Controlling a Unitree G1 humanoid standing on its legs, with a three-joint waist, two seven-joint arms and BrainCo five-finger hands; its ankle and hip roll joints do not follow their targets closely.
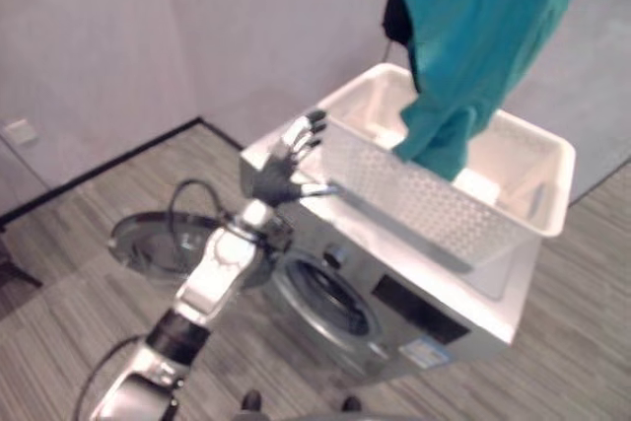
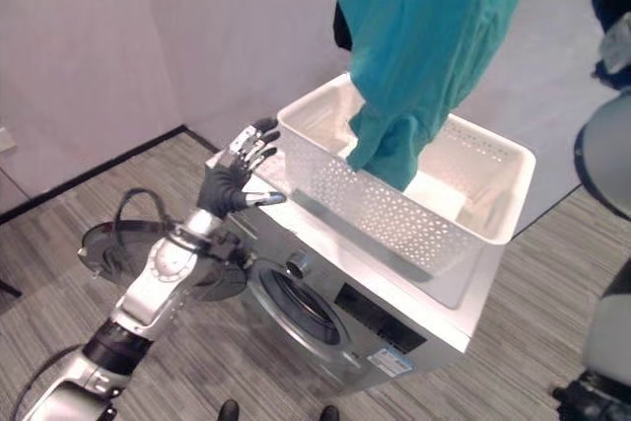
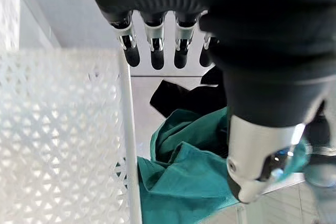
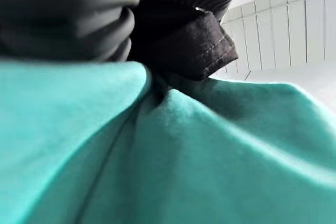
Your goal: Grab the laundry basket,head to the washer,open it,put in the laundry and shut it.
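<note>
Right wrist view: teal garment [image 4: 210, 161] bunched against right hand [image 4: 79, 19].

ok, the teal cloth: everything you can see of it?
The teal cloth garment, soft and creased, hangs bunched from above, its lower end dangling inside the white perforated plastic laundry basket on the silver front-loading washer. A black cloth piece sits against its top. The right wrist view shows the right hand pressed against it, fingers hidden.
</note>
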